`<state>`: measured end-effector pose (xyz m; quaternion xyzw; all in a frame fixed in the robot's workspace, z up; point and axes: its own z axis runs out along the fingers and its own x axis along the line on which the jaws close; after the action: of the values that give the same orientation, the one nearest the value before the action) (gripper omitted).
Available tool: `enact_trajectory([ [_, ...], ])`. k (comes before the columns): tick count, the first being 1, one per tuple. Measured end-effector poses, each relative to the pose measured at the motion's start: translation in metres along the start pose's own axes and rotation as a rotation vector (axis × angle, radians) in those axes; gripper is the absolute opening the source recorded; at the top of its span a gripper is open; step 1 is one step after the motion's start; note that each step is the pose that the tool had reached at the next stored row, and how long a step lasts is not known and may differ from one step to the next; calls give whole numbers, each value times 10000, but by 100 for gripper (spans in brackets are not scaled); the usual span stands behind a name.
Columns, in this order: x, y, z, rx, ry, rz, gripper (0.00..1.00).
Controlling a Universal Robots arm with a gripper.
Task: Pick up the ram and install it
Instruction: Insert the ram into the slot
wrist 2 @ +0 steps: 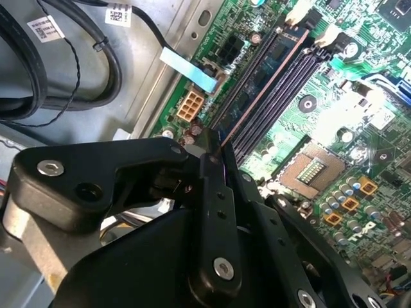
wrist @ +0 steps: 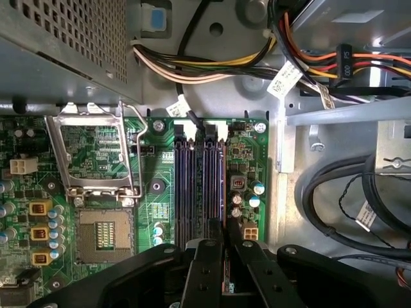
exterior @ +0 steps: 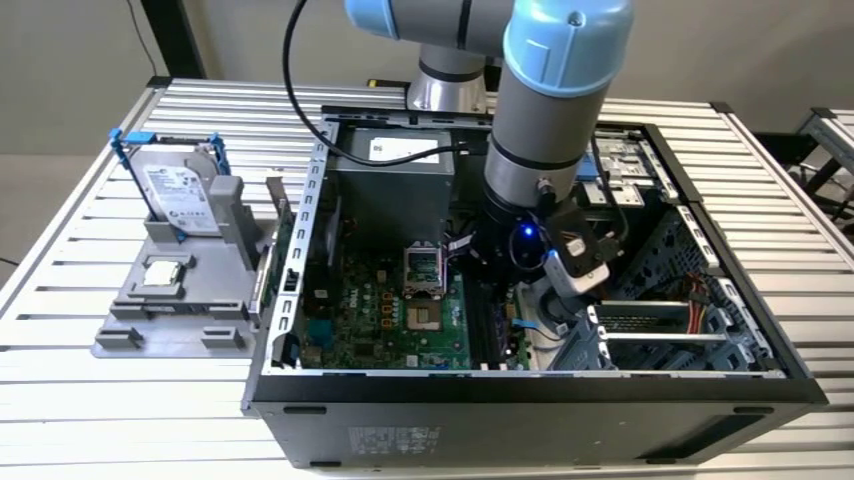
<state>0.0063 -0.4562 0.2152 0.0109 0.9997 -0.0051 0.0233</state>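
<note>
I see my hand (wrist 2: pixel 215 151) clamped on the ram (wrist 2: pixel 260 80), thin, light, stiff, fragile; edges only, above its slot (wrist: pixel 221 186).

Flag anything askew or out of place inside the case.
Nothing looks damaged or spilled. The ram lies straight along its slot, held by the hand. Only the processor socket stands open and empty.
</note>
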Motion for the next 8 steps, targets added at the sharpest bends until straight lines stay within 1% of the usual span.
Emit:
enact_trajectory([
  [2,0,3,12,1,0,1,0],
  [6,3,6,62,13,4,1,0],
  [8,3,6,73,13,6,2,0],
])
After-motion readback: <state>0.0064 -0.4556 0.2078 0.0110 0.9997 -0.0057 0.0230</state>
